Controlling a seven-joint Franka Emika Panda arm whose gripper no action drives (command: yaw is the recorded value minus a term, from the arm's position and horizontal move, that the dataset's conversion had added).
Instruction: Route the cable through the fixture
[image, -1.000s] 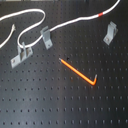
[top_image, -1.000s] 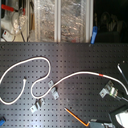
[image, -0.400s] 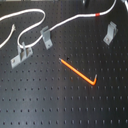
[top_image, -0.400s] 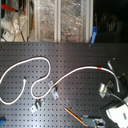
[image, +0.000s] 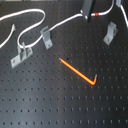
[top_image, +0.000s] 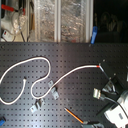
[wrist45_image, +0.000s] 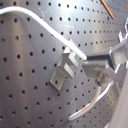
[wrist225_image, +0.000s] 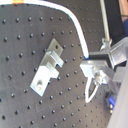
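The white cable loops over the board from the first exterior view's left to its red tape band; the band also shows in the second exterior view. My gripper is shut on the cable next to the band, as both wrist views show. The fixture, a small grey upright clip, stands close beside the gripper. It also shows in the second exterior view and both wrist views. The cable is outside its prongs.
A second upright clip stands close by the cable's middle stretch. A low grey bracket sits at the first exterior view's left. An orange bent rod lies mid-board. Shelves of clutter stand behind the board.
My gripper has carried the cable's red band a little toward the first exterior view's left and has come into that view's top edge. Clips, bracket and rod have not moved.
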